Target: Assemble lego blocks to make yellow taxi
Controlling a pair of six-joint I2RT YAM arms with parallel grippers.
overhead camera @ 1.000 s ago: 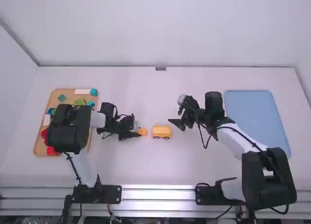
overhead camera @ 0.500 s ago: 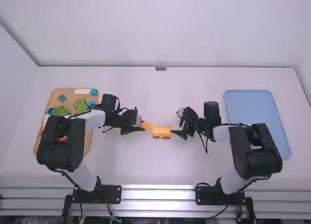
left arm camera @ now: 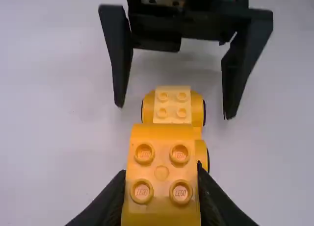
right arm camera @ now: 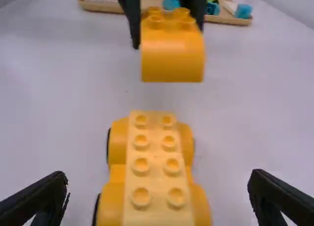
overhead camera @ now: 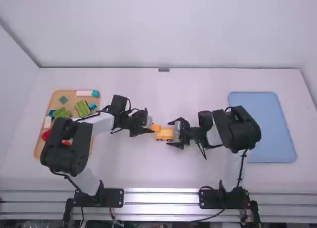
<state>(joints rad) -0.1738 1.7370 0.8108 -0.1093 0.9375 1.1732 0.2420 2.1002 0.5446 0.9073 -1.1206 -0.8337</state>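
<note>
Above the far-left end of the car base (overhead camera: 167, 134), my left gripper (overhead camera: 150, 128) is shut on a yellow block (overhead camera: 156, 127). In the left wrist view the gripper (left arm camera: 162, 187) pinches this block (left arm camera: 162, 174), its four studs facing up. The right wrist view has the block (right arm camera: 171, 54) hanging clear above the wheeled yellow base (right arm camera: 156, 172), which stands on the table with studs along its top. My right gripper (overhead camera: 172, 134) is open around the base's right end; in the right wrist view its fingers stand wide apart (right arm camera: 157, 191), one on each side, not touching it.
On the left lies a wooden tray (overhead camera: 38, 148) with green, blue, red and white blocks. A blue tray (overhead camera: 270, 126) lies on the right. The two grippers face each other closely near the table's middle.
The right gripper has come left from apart to around the base's end. My left gripper has shifted right with its block, now over the base. The base stays in place.
</note>
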